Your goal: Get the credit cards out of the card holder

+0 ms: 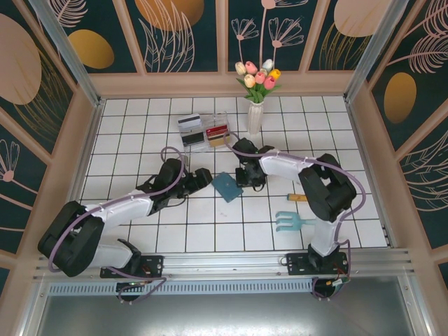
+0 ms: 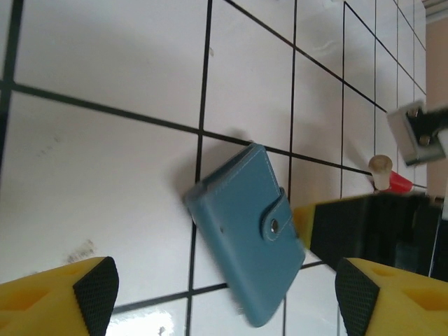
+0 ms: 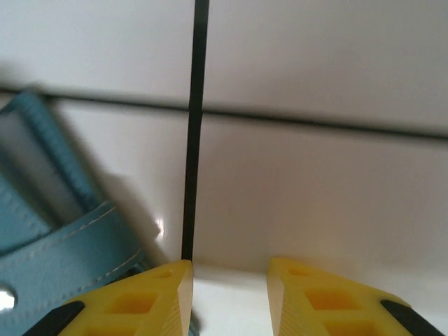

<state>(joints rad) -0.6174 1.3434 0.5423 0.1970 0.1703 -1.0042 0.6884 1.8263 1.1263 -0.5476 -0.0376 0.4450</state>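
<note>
Left gripper [image 2: 225, 292] gapes empty; card holder [image 2: 246, 231] lies between it and half-open right gripper [image 3: 228, 280].

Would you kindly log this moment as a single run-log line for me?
card holder: snapped shut, on tiles | left claw: open, facing it | right claw: open, beside it | credit cards: in clear tray

Robot lab cell: aluminium frame [image 1: 66, 52], floral panels [image 1: 178, 31].

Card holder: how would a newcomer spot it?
From the tulip vase at the back, come forward. Between the left end effector and right end effector lies the card holder: flat, teal, snapped shut, unlike the pronged pale-blue rake.
</note>
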